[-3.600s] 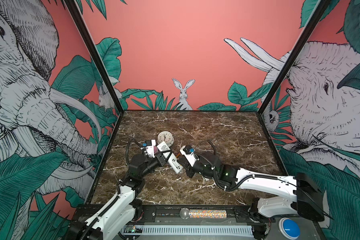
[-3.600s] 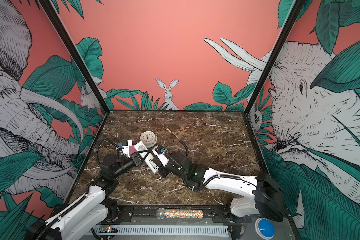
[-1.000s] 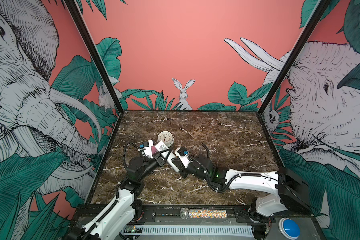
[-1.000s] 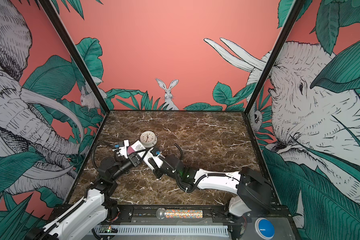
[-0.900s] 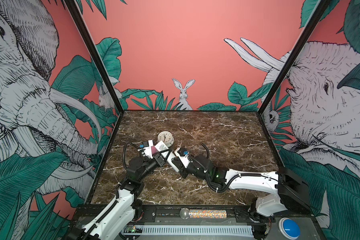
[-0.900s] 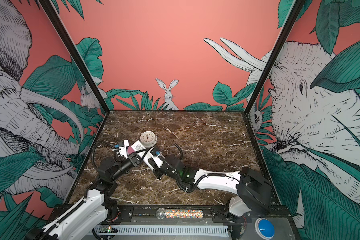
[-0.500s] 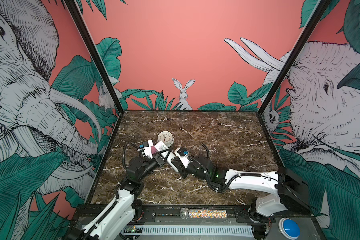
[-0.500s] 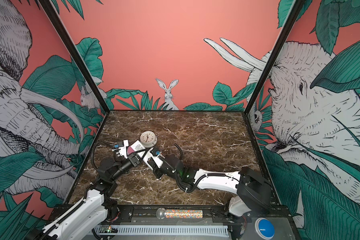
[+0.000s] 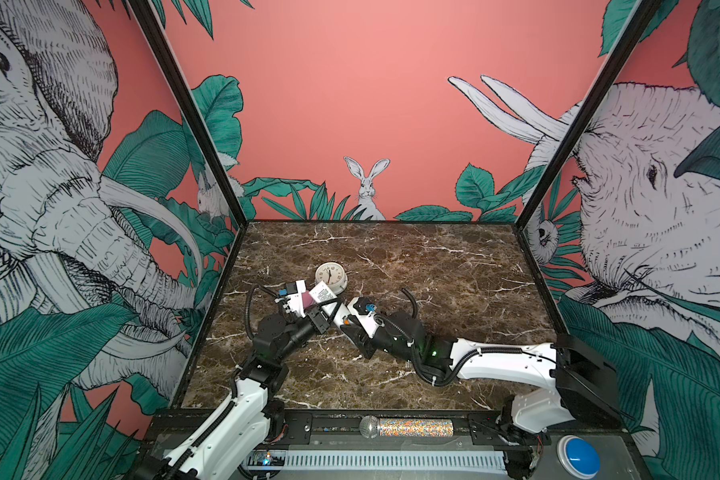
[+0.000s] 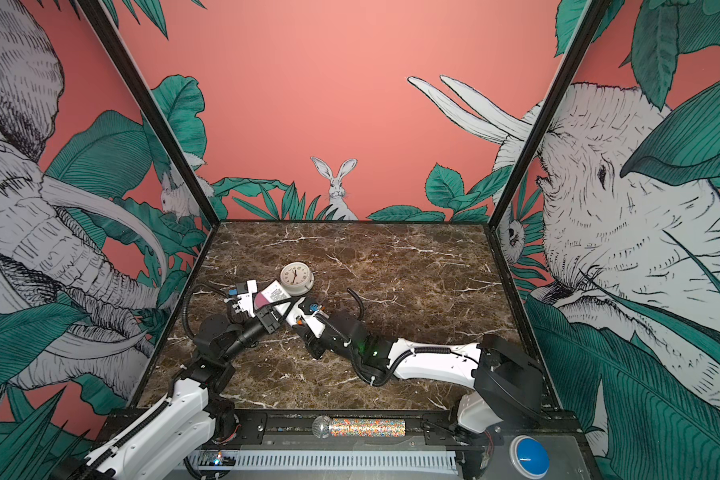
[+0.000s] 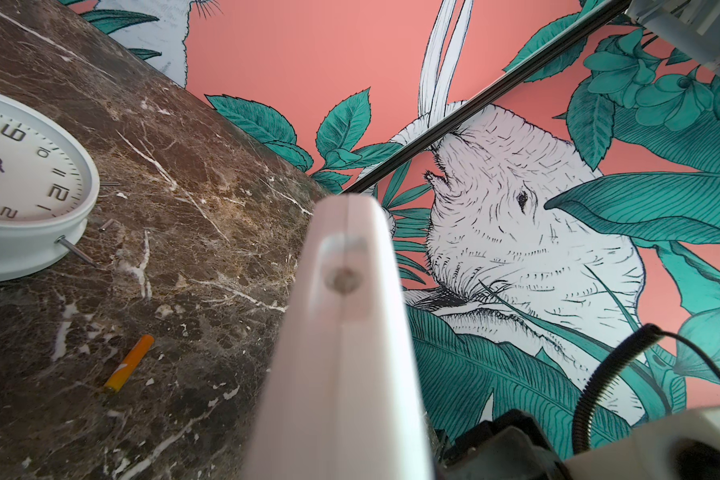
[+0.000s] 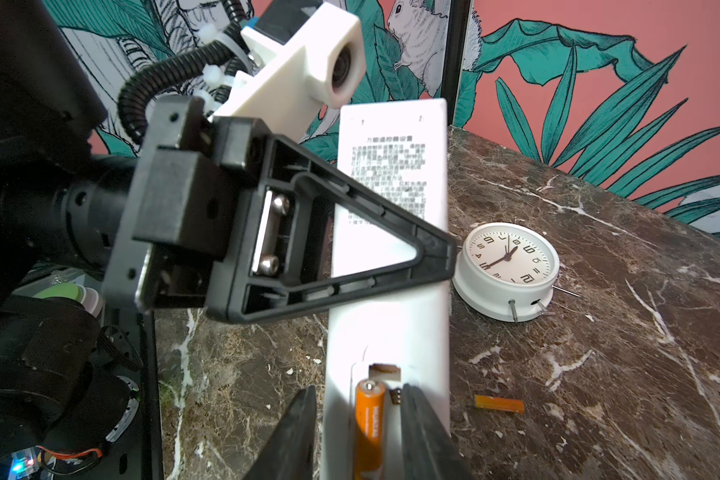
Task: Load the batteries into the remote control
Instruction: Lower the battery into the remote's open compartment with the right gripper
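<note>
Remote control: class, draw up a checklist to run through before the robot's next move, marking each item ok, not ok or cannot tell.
1. Remote control clamped by the left end effector, with the labelled back exposed: ok.
2. First battery lies in the open compartment: ok.
3. First battery fully seated: cannot tell, its lower end runs out of the right wrist view.
4. Right end effector open, with a jaw on either side of that battery and gaps showing: ok.
5. Second battery loaded: not ok. It lies flat on the table, short of the clock.
6. Nothing rests on the second battery: ok.
</note>
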`<state>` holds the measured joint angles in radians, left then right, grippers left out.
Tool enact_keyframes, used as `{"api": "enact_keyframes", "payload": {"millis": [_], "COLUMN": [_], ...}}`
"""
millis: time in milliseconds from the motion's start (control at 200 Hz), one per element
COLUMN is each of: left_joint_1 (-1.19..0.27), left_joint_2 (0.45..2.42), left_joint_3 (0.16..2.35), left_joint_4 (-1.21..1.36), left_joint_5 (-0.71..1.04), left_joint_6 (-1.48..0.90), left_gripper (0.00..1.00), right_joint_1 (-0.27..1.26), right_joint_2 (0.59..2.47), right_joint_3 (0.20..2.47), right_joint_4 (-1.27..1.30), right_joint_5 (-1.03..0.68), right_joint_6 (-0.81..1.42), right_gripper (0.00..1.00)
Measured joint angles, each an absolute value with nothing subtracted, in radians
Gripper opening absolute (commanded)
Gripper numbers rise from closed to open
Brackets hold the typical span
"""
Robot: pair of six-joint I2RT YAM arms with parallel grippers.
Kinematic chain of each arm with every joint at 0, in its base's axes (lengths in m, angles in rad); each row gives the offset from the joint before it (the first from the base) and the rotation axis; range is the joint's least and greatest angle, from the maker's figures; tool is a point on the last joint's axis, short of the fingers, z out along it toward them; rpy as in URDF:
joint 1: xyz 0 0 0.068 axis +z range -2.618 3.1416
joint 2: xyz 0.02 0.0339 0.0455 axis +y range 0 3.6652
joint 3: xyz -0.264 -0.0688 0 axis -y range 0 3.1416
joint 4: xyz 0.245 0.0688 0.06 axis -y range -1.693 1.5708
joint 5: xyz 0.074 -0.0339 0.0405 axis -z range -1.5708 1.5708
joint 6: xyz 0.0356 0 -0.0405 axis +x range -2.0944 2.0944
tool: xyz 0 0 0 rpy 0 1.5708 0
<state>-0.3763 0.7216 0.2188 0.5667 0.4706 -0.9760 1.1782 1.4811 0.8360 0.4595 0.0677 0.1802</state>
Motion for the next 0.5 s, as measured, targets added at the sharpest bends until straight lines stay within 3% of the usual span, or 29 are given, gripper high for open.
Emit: {"api": "enact_keyframes", "payload": {"millis": [495], "left_joint_1": [-0.376], "left_joint_2": [0.726], "left_joint_3": [0.218], "left_joint_4": [0.567], "left_joint_5": [0.489], "left_joint_6": [-0.976], "left_gripper": [0.00], "right_joint_1": [1.178], "right_joint_2": [1.457], "right_joint_3": [0.836], "right_joint_4": [0.427], "right_joint_5": [0.044], "right_joint_6": [0.171], "right_gripper": [0.41]}}
